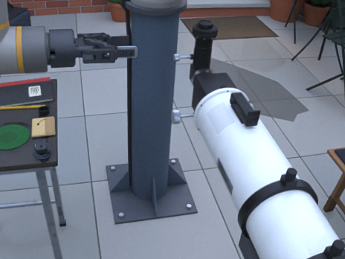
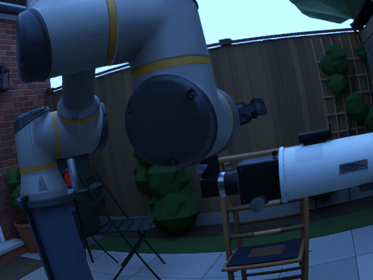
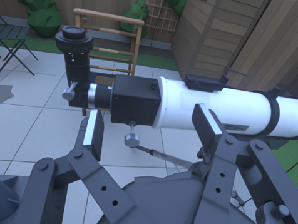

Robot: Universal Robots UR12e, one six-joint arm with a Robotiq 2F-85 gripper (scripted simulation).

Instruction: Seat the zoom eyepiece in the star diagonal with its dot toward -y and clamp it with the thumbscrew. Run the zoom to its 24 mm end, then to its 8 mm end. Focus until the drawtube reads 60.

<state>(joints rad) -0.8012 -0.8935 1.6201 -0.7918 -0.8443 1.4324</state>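
The black zoom eyepiece (image 1: 203,39) (image 3: 75,51) stands upright in the star diagonal (image 1: 202,74) (image 3: 78,94) at the rear of the white telescope tube (image 1: 245,156) (image 3: 219,106) (image 2: 329,169). The silver thumbscrew (image 1: 178,57) (image 3: 68,93) sticks out sideways from the diagonal. A focus knob (image 1: 176,116) (image 3: 131,139) (image 2: 257,203) hangs from the black focuser block (image 3: 136,100). My gripper (image 1: 128,52) (image 3: 150,125) (image 2: 252,109) sits open and empty in front of the blue pier (image 1: 152,96), higher than the thumbscrew.
Behind the telescope stand a wooden fence, a trellis and a wooden chair (image 2: 261,230) (image 3: 109,40). A side table (image 1: 26,122) at the left carries a green disc, a tan block and a small black part. A folding chair (image 2: 120,226) stands by the bushes.
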